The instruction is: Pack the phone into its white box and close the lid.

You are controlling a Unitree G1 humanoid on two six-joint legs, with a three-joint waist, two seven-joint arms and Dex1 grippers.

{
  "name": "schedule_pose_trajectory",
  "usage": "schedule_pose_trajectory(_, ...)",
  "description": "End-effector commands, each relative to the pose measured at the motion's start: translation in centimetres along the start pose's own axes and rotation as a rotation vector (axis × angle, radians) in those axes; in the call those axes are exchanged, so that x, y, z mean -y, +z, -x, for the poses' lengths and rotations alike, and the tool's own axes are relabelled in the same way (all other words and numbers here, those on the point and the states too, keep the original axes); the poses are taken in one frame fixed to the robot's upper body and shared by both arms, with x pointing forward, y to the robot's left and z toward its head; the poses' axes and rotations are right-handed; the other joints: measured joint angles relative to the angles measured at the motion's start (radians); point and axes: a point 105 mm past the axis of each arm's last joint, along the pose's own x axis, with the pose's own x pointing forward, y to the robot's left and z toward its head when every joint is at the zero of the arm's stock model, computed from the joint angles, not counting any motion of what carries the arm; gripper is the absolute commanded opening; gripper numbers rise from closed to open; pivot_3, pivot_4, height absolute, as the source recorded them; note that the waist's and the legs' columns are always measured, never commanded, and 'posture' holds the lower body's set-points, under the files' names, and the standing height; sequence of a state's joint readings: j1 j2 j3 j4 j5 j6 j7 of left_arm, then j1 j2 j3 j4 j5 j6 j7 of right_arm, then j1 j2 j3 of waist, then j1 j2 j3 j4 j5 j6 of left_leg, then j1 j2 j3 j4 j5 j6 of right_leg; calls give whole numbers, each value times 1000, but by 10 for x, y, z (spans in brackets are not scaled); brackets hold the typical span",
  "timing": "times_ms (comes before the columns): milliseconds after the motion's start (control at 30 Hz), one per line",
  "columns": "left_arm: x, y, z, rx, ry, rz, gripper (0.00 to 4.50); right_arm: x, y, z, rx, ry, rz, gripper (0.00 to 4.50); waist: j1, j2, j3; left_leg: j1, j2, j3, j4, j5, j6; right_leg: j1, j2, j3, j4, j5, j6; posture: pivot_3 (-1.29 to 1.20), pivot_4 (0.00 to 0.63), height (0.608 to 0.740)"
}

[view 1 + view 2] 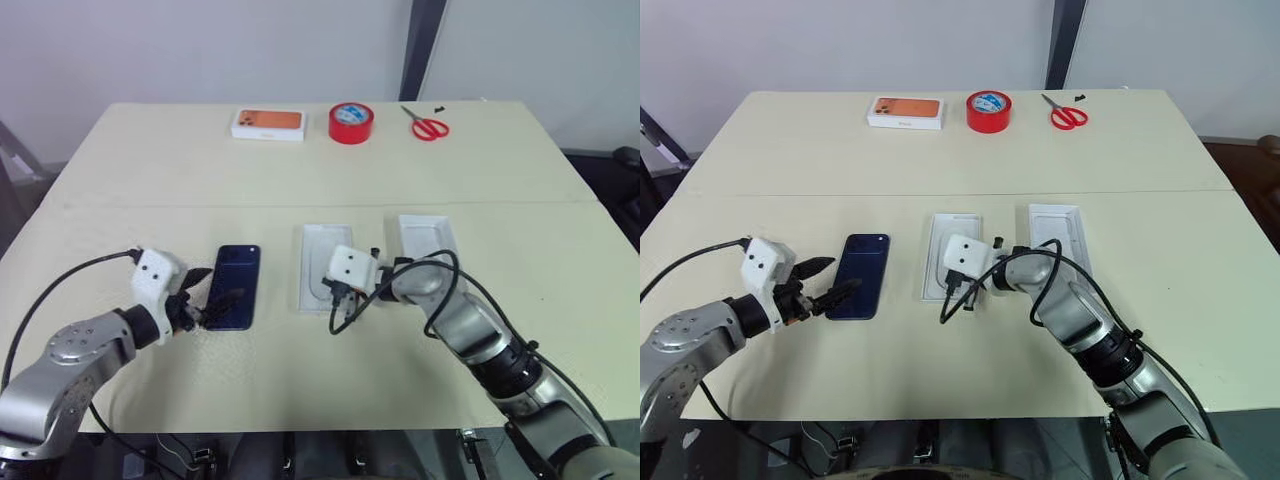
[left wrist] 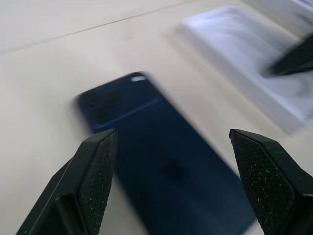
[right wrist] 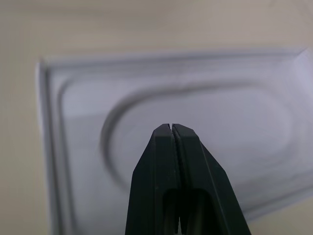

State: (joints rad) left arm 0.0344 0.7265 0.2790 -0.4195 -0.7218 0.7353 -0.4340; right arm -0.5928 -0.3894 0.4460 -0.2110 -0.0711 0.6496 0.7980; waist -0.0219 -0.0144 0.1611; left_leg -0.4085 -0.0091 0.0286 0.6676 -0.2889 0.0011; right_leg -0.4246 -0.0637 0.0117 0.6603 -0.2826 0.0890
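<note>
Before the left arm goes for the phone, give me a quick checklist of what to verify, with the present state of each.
1. Left pincer open wide enough for the phone: ok, fingers spread apart.
2. Phone free and flat on the table: ok, nothing on it.
3. Left pincer lined up with the phone: ok, its near end lies between the fingers in the left wrist view.
4. Right pincer empty: ok, shut on nothing, over a white tray with a rounded recess.
5. Which of the two white trays is the box: cannot tell.
6. Tape roll, scissors and orange-pictured box out of the way: ok, at the far edge.
</note>
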Motion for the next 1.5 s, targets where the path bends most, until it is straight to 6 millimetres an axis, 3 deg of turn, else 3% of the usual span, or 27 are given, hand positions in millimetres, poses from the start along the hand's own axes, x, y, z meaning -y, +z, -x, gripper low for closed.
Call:
schedule_pose_trajectory(33, -28, -4, 5, -52, 146, 124, 4480, 3, 32, -6, 91, -17, 7, 0, 1, -1, 0, 0, 0, 0, 0, 0, 0, 0, 1, 0, 1, 0, 0, 0, 150, 725)
schedule_pose_trajectory(233, -27, -16, -2, -228, 127, 366, 4480, -15, 42, -41, 13, 22, 60, 0, 6, -2, -1, 0, 0, 0, 1, 0, 0, -1, 1, -1, 2, 0, 0, 0, 150, 725)
schedule_pose_trajectory(400, -6, -15, -11, -343, -15, 474, 4480, -29, 37, -57, -75, 86, 110, 0, 3, -3, -1, 0, -1, 0, 1, 2, -3, -1, 1, -1, 3, 0, 0, 0, 150, 725)
schedule_pose_trajectory(600, 18, -32, -17, -483, -97, 496, 4480, -39, 30, -71, -158, 131, 166, 0, 1, -2, -2, 1, -1, 0, 1, 5, -9, -1, 1, -1, 4, 0, 0, 0, 150, 725)
schedule_pose_trajectory(833, 41, -34, -29, -465, -189, 564, 4480, -47, 39, -81, -132, 166, 194, 0, 5, -1, -8, 2, -1, -1, 1, 5, -9, 0, 0, 0, 4, 0, 0, 0, 150, 725)
schedule_pose_trajectory(1133, 58, -13, -38, -340, -322, 707, 4480, -49, 42, -80, -109, 170, 188, 0, 7, -3, -14, 2, -2, -1, 1, 5, -9, 1, -1, -1, 3, 0, 0, 0, 150, 725)
schedule_pose_trajectory(1500, 21, -3, -32, -264, -136, 763, 4480, -41, 36, -72, -111, 141, 166, 0, -1, -4, -15, 2, -1, -1, 0, 6, -10, -1, 0, 0, 4, 0, 0, 0, 150, 725)
